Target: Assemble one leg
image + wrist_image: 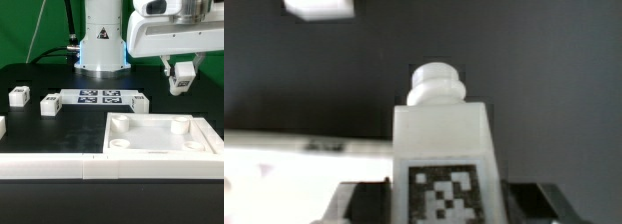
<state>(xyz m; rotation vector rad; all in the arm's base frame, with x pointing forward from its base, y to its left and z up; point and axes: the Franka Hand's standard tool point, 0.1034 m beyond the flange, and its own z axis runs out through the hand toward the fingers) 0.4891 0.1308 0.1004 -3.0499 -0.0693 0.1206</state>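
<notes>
One panel (160, 150) nearest, three loose legs (18, 97) (50, 104) (140, 101) behind, a fourth leg (183, 80) gripped in the hand (182, 72)

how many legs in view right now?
4 legs: one leg held in the gripper, exterior view's right; two on the table at its left; one at the marker board, right end. Others may be hidden.
</notes>
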